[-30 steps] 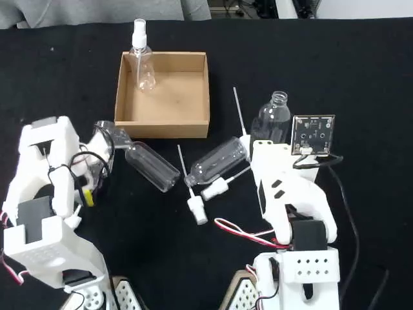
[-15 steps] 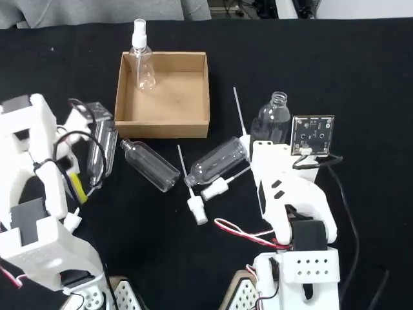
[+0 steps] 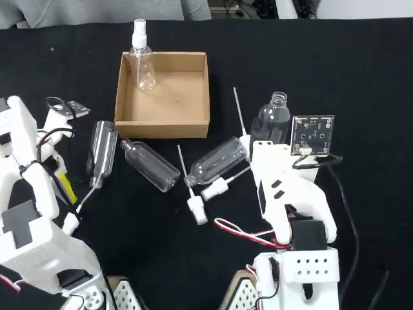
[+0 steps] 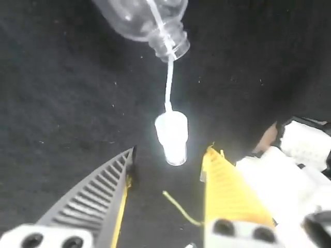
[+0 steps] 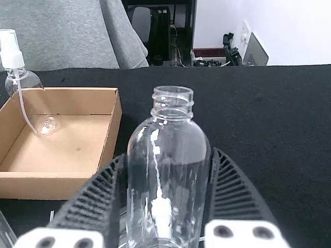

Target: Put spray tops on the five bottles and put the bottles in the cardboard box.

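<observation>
The cardboard box [image 3: 126, 97] holds one upright bottle with a spray top [image 3: 143, 64], which also shows in the right wrist view [image 5: 20, 77]. A clear bottle [image 3: 102, 150] lies left of the box; its spray top [image 3: 70, 223] hangs out on its tube. My left gripper [image 3: 64, 194] is open, and in its wrist view that spray top [image 4: 171, 137] lies between the open fingertips of the gripper [image 4: 168, 150], untouched. My right gripper [image 3: 270, 139] is shut on an upright capless bottle [image 3: 275, 115]; its wrist view shows the jaws of the gripper [image 5: 165, 160] pressed to that bottle [image 5: 168, 170].
Two more capless bottles [image 3: 151, 166] [image 3: 216, 160] lie in front of the box. Loose spray tops [image 3: 197, 208] [image 3: 216, 188] rest between them, and a third [image 3: 244, 137] lies by the right arm. Grey cloth hangs behind the table's far edge.
My left arm has drawn back to the left and let go of the bottle, which now lies left of the box with its spray top slid out. The right arm has not moved.
</observation>
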{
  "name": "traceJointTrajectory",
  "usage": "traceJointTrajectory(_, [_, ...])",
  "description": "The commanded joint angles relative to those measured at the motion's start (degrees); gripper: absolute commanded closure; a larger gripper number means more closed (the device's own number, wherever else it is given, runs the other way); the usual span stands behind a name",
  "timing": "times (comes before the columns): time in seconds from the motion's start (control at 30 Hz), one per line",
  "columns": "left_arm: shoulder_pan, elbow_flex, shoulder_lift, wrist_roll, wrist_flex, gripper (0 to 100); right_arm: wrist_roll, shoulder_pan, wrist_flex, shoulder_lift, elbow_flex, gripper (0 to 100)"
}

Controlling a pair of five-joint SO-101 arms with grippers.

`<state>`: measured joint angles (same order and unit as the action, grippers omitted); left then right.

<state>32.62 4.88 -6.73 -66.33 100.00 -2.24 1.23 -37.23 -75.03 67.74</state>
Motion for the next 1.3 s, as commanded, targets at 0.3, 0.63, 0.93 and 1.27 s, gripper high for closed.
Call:
traceJointTrajectory(0.3, [6.20, 5.14, 0.88, 1.05, 0.79, 80, 0.26, -1.05, 1.85, -1.01, -0.31, 88.1])
traceJointTrajectory(0.63, [12.35, 9.27, 3.34, 0.62, 0.53, 80, 0.26, -1.05, 1.85, -1.01, -0.31, 88.1])
traceJointTrajectory(0.93, [11.30, 25.01, 17.32, 1.76, -10.81, 80, 0.26, -0.88, 1.85, -0.92, -0.22, 88.1])
traceJointTrajectory(1.27, [11.82, 36.09, 21.36, 7.91, -27.16, 75, 0.26, -0.88, 1.85, -0.84, -0.22, 88.1])
